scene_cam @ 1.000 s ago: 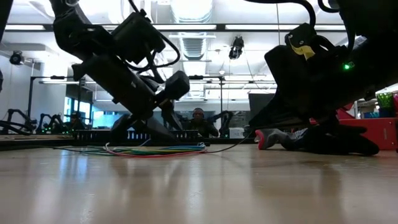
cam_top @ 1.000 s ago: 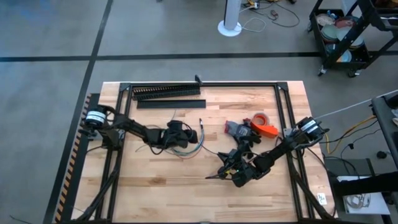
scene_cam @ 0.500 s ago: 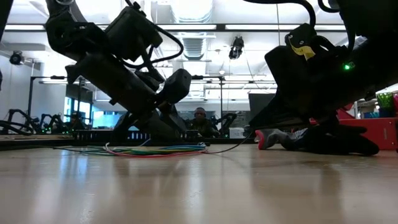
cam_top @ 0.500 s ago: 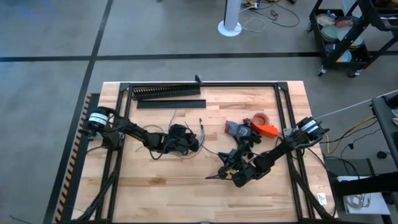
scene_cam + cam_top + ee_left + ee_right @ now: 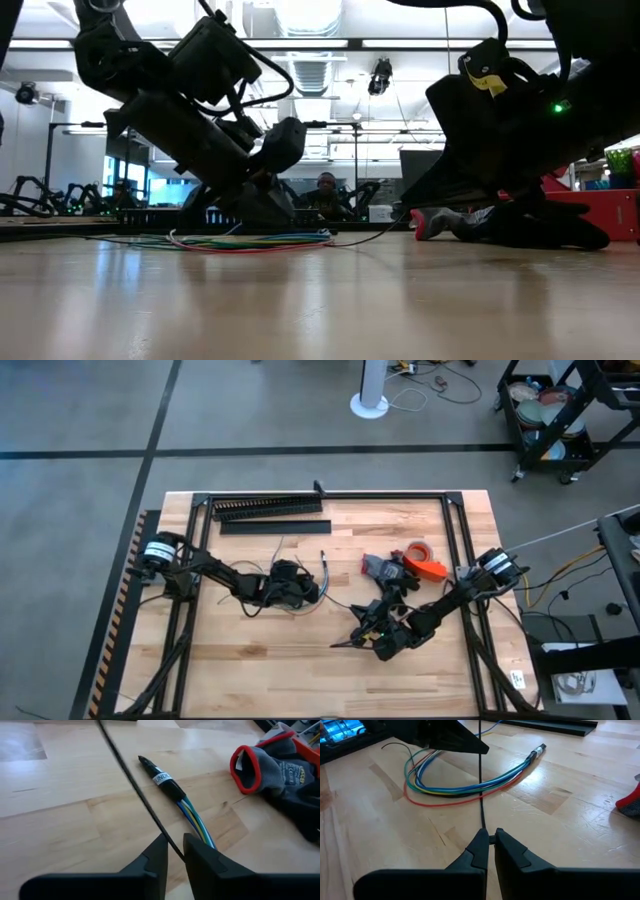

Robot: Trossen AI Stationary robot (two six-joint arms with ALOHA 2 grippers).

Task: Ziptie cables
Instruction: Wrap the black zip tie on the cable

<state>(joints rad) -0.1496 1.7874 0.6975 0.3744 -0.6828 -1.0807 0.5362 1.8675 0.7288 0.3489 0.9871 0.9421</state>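
Right wrist view shows the right gripper [image 5: 489,838] pinched on a ziptie [image 5: 480,780] that runs straight out under the looped cables [image 5: 465,784]; beyond them the left gripper [image 5: 173,851], nearly closed, grips its far part, cables [image 5: 192,817] just ahead

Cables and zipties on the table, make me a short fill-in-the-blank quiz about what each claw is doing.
1. The right claw is shut on a thin black ____.
2. That ziptie crosses under the looped ____.
3. The left claw is over the ____ end of the cables.
4. Beside the cables lies a grey ____ with a red cuff.

Answers: ziptie; cables; labelled; glove
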